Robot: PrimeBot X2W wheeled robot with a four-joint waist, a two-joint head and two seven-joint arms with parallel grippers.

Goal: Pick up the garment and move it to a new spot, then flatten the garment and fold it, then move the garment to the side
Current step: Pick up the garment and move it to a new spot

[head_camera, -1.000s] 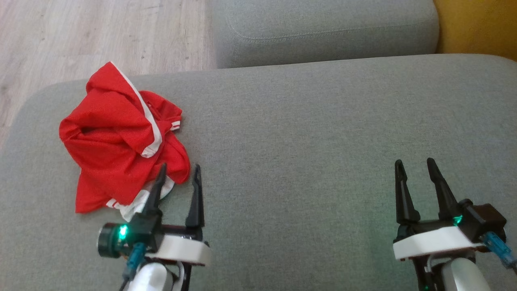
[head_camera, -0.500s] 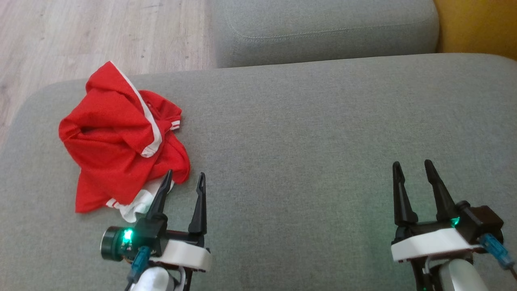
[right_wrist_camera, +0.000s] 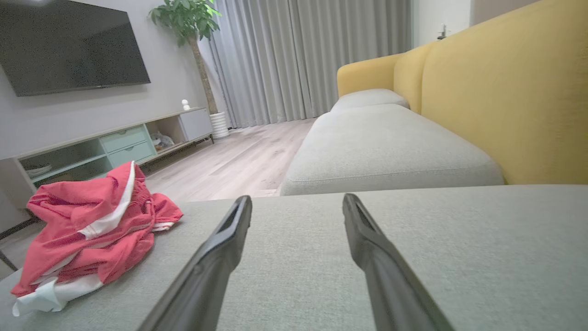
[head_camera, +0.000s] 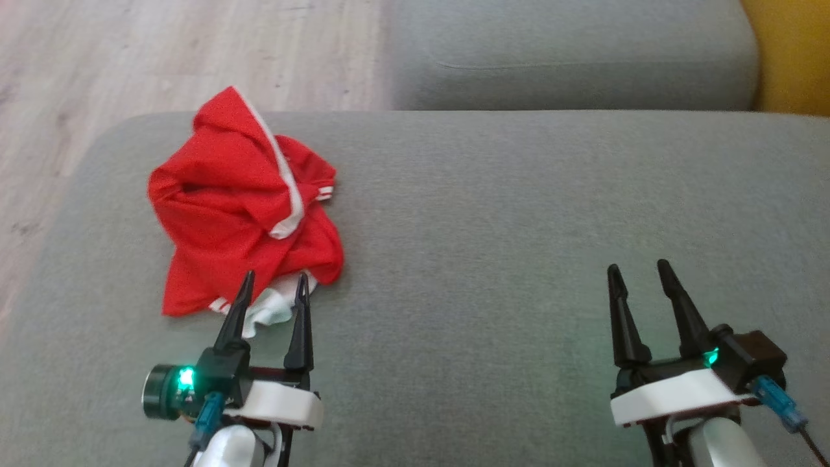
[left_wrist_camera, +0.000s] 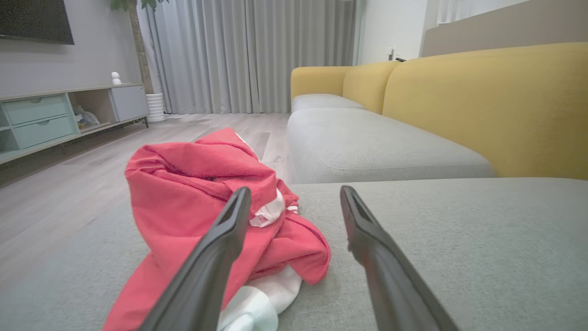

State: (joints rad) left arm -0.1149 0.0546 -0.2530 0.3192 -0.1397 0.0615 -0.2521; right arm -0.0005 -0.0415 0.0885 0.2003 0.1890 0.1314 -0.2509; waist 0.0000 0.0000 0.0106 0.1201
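Probably a home living room: yellow-backed sofa (right_wrist_camera: 505, 92), wall television (right_wrist_camera: 69, 46), curtains (right_wrist_camera: 298, 59), potted plant (right_wrist_camera: 188, 18).

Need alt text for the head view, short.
A crumpled red garment with white trim lies on a grey sofa cushion, the open left gripper at its near edge. The open right gripper is well clear, lower right.

Head cam swung left, so everything slid right in frame. Both claws drifted left across the sofa cushion (head_camera: 486, 227) too. The left claw (head_camera: 273, 279) now has both tips at the white hem (head_camera: 269, 316) of the garment (head_camera: 240, 214), where before it sat off the right corner. The right claw (head_camera: 637, 267) went left with it.
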